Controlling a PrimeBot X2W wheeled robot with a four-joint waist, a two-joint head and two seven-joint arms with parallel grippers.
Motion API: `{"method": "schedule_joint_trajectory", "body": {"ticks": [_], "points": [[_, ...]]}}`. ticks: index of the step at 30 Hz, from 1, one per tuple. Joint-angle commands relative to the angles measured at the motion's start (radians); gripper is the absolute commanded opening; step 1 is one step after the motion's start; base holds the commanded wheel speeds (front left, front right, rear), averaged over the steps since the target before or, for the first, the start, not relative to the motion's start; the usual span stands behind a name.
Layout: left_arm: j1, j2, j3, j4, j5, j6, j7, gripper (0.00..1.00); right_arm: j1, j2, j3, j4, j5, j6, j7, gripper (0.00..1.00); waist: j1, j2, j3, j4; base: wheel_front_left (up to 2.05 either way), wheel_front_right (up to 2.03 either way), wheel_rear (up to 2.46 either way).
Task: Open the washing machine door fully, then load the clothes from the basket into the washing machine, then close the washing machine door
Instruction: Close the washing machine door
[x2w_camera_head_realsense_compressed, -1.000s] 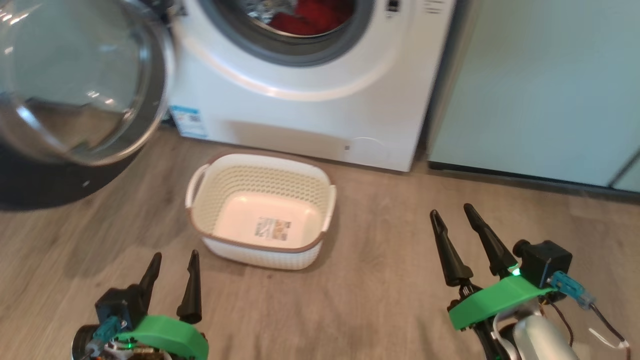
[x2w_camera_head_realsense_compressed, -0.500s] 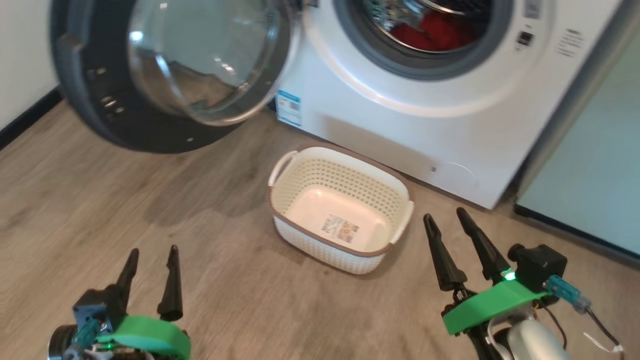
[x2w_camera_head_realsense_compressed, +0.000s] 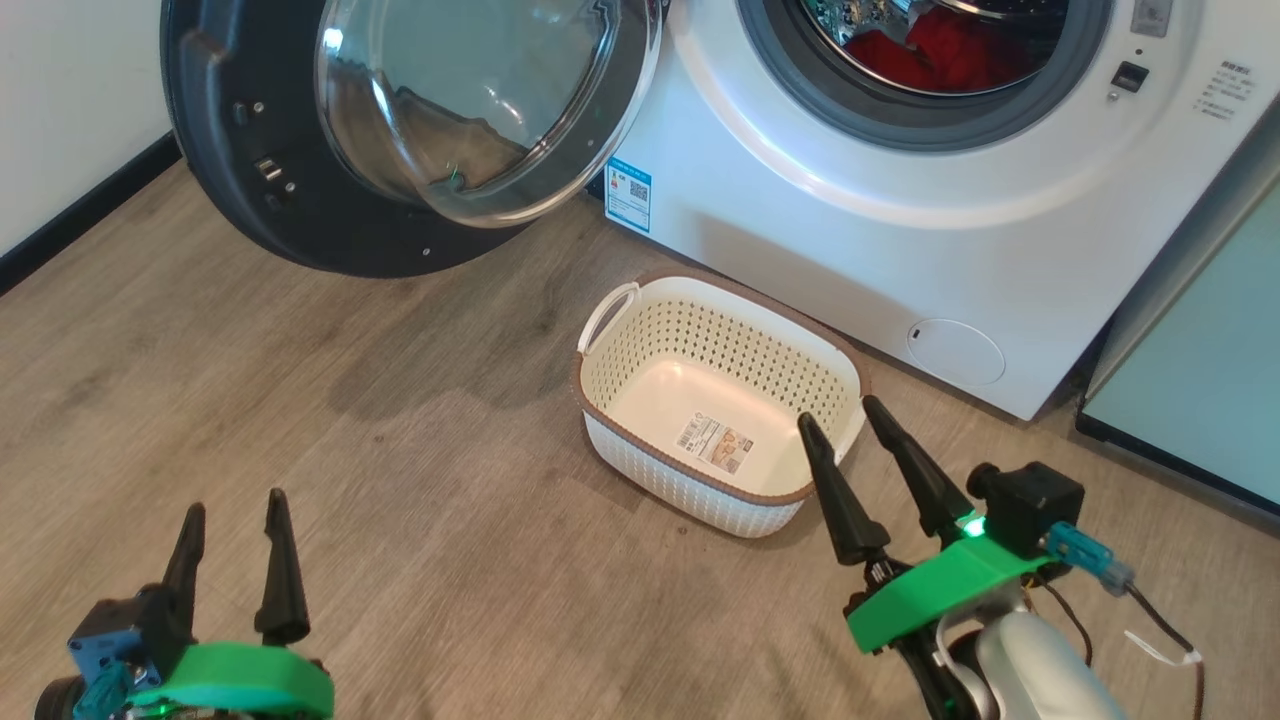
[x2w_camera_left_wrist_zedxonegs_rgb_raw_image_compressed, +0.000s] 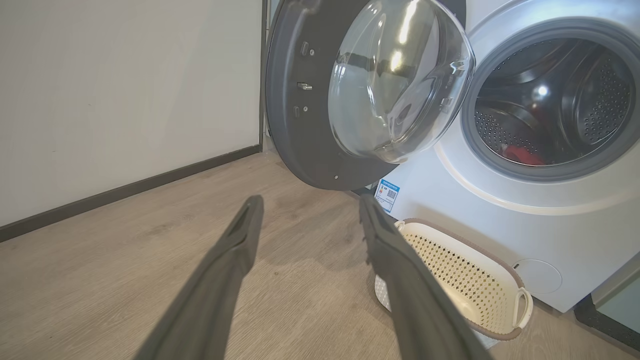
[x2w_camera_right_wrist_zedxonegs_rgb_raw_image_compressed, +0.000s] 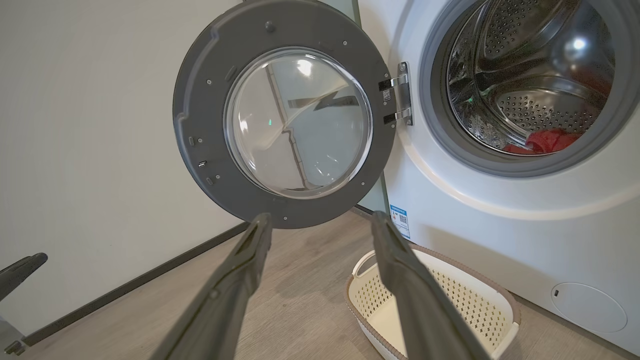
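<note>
Ahead of both wide, empty jaws and leftward of the right pair hung the washing machine door (x2w_camera_head_realsense_compressed: 230, 200) (basket (x2w_camera_head_realsense_compressed: 720, 330) bare, clothes (x2w_camera_head_realsense_compressed: 950, 55) in the drum (x2w_camera_right_wrist_zedxonegs_rgb_raw_image_compressed: 520, 105)), nearer the left pair.

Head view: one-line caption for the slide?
Empty basket, red clothes in the washing machine, door wide open, left gripper and right gripper open.

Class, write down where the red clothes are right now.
In the head view the red clothes lie inside the open washing machine at the upper right, above the empty basket that stands on the floor before it.
</note>
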Motion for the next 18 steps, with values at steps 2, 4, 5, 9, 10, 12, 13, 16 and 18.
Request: {"method": "schedule_joint_trajectory", "body": {"ticks": [2,4,5,9,10,12,13,16,18], "points": [[-0.02,0.004,0.032,-0.047,-0.01,0.01,-0.013,1.0,-0.057,0.001,0.032,-0.018,0.01,0.0,-0.006,1.0,0.0,0.0,-0.001,-0.001,0.0,0.0,0.0],[-0.016,0.004,0.032,-0.05,-0.012,0.014,-0.013,1.0,-0.064,0.002,0.036,-0.014,0.014,0.0,-0.006,1.0,0.0,0.0,-0.003,-0.002,0.0,0.0,0.0],[-0.015,0.004,0.033,-0.052,-0.012,0.015,-0.013,1.0,-0.066,0.002,0.037,-0.014,0.016,0.0,-0.006,1.0,0.0,0.0,-0.003,-0.003,0.0,0.0,0.0],[-0.013,0.004,0.04,-0.06,-0.015,0.019,-0.013,1.0,-0.069,0.002,0.038,-0.012,0.019,0.0,-0.006,1.0,0.0,0.0,-0.005,-0.004,0.0,0.0,0.0],[-0.012,0.004,0.041,-0.061,-0.015,0.019,-0.013,1.0,-0.069,0.002,0.038,-0.012,0.019,0.0,-0.006,1.0,0.0,0.0,-0.006,-0.005,0.0,0.0,0.0],[-0.011,0.004,0.043,-0.061,-0.015,0.019,-0.013,1.0,-0.068,0.002,0.039,-0.012,0.019,0.0,-0.006,1.0,0.0,0.0,-0.007,-0.006,0.0,0.0,0.0],[-0.01,0.004,0.044,-0.061,-0.015,0.019,-0.013,1.0,-0.066,0.002,0.038,-0.012,0.019,0.0,-0.006,1.0,0.0,0.0,-0.008,-0.007,0.0,0.0,0.0],[-0.009,0.004,0.043,-0.058,-0.015,0.019,-0.013,1.0,-0.064,0.002,0.034,-0.013,0.018,0.0,-0.006,1.0,0.0,0.0,-0.011,-0.008,0.0,0.0,0.0],[-0.01,0.004,0.041,-0.057,-0.015,0.018,-0.013,1.0,-0.062,0.002,0.031,-0.014,0.017,0.0,-0.006,1.0,0.0,0.0,-0.012,-0.009,0.0,0.0,0.0]]}}
